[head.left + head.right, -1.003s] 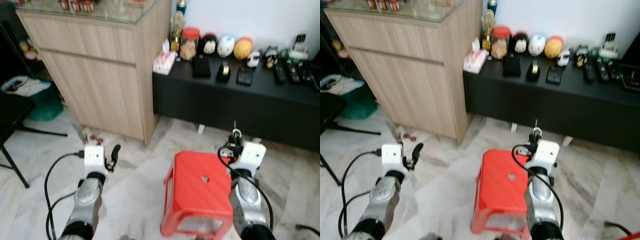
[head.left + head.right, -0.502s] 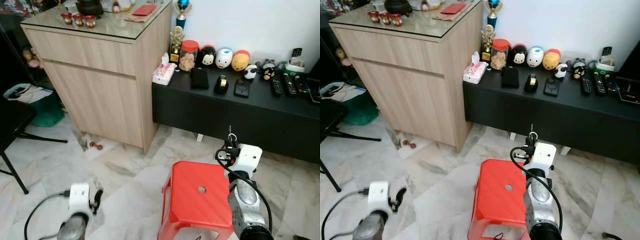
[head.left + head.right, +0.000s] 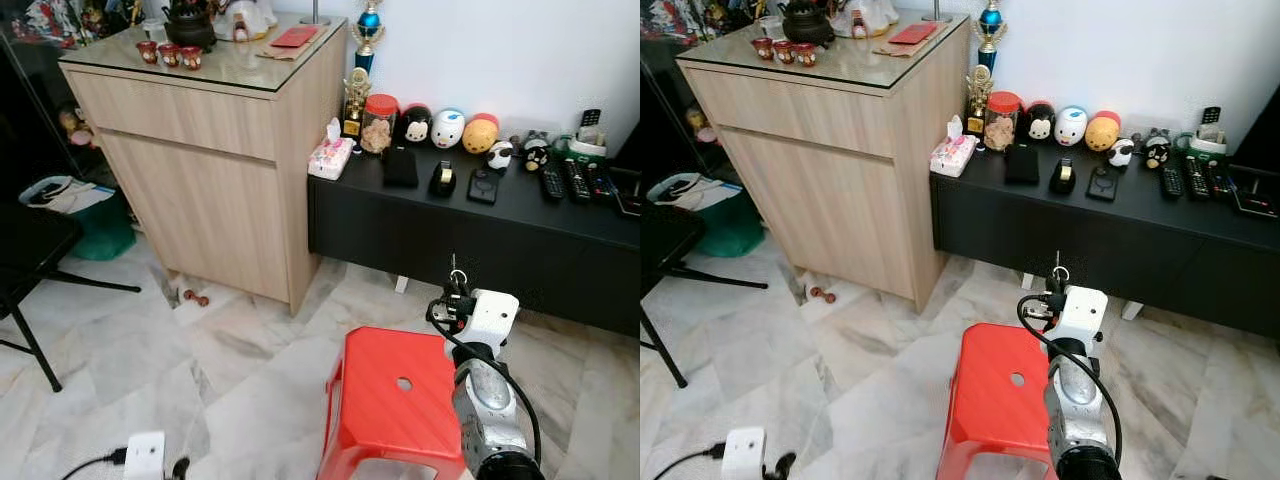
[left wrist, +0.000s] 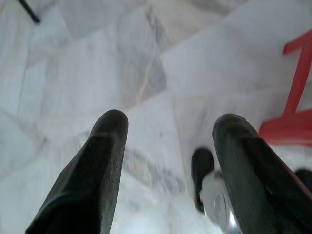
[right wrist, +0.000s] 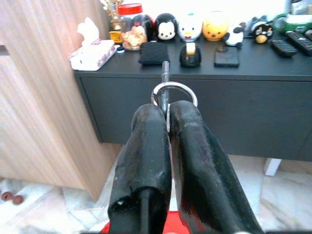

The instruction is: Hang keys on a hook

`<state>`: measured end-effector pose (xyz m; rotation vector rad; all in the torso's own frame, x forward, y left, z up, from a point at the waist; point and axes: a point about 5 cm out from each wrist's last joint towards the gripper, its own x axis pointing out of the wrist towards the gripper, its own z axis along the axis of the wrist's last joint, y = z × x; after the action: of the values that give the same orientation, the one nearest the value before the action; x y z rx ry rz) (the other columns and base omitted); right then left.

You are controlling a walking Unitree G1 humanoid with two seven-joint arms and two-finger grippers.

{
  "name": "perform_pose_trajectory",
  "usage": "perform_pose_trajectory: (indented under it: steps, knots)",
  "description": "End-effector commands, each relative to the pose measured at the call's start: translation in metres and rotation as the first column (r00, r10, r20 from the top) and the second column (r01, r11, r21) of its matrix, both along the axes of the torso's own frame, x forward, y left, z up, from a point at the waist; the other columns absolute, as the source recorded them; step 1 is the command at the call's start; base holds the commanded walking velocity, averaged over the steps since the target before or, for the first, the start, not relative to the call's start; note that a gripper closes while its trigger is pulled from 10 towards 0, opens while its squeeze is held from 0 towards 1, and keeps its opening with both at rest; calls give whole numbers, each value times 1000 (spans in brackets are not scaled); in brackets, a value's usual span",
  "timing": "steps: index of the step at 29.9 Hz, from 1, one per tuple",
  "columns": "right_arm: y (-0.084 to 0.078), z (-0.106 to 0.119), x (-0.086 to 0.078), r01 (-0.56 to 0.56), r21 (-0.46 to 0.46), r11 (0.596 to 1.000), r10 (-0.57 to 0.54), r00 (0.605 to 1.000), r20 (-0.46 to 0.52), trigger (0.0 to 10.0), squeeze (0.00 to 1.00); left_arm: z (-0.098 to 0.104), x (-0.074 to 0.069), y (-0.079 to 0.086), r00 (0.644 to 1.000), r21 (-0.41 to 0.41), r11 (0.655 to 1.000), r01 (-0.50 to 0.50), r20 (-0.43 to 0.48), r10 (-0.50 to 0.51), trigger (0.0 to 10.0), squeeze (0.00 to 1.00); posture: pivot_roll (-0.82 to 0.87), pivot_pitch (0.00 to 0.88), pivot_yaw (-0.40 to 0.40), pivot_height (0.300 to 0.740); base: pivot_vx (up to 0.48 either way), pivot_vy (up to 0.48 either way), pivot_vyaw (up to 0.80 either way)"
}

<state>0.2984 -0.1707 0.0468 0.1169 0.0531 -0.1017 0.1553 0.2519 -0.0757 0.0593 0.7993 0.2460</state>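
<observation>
Stool (image 3: 398, 395) stands before the console (image 3: 480, 215), right of cabinet (image 3: 210, 170).

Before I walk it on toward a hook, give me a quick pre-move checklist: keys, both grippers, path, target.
1. Keys held: ok. The right gripper has its jaws shut on them, ring and key tip standing out above.
2. Right arm raised and carrying: ok, above the red stool.
3. Left gripper free: ok. Jaws open, nothing between them, pointing down at the marble floor.
4. Path ahead: not ok. The red stool stands directly in front, with the black low cabinet behind it.
5. Hook located: cannot tell. No hook can be made out on the wooden cabinet or the wall.
</observation>
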Motion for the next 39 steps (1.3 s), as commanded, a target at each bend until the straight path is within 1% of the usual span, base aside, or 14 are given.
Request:
perform_pose_trajectory:
  steps: [1,4,10,19,29,37,38,39]
  knots:
    - [0,1,1,-9,-4,1000,9,1000,-5,10000,0,-5,-9,-1,999,-9,1000,-14,-41,13,10000,0,-17,21,-47,740,0,0,0]
    - [1,0,1,-13,-4,1000,13,1000,-14,10000,0,-7,-12,-4,999,-16,1000,-13,-52,12,10000,0,-15,31,-49,740,-174,0,0]
    - [4,-1,2,-25,2,1000,25,999,-21,10000,0,-8,-12,-6,998,-25,1000,-10,-58,8,10000,0,-15,34,-48,740,-264,0,0]
    - [4,-2,1,-24,1,1000,24,999,-34,10000,0,-7,-9,-4,998,-26,1000,-7,-59,5,10000,0,-15,37,-43,740,-261,0,0]
    - [5,-3,2,-31,2,1000,31,999,-39,10000,0,-8,-11,-6,997,-35,999,-10,-75,7,10000,0,-14,35,-47,740,-259,0,0]
    - [5,-2,2,-34,2,999,34,999,-38,10000,0,-9,-13,-6,997,-42,999,-11,-82,8,10000,0,-17,36,-48,740,-248,0,0]
    - [4,-2,3,-34,1,999,34,999,-38,10000,0,-10,-16,-5,996,-45,999,-13,-86,10,10000,0,-19,38,-49,740,-244,0,0]
    - [4,-2,3,-34,1,999,34,999,-38,10000,0,-10,-16,-5,996,-45,999,-13,-86,10,10000,0,-19,38,-49,740,-244,0,0]
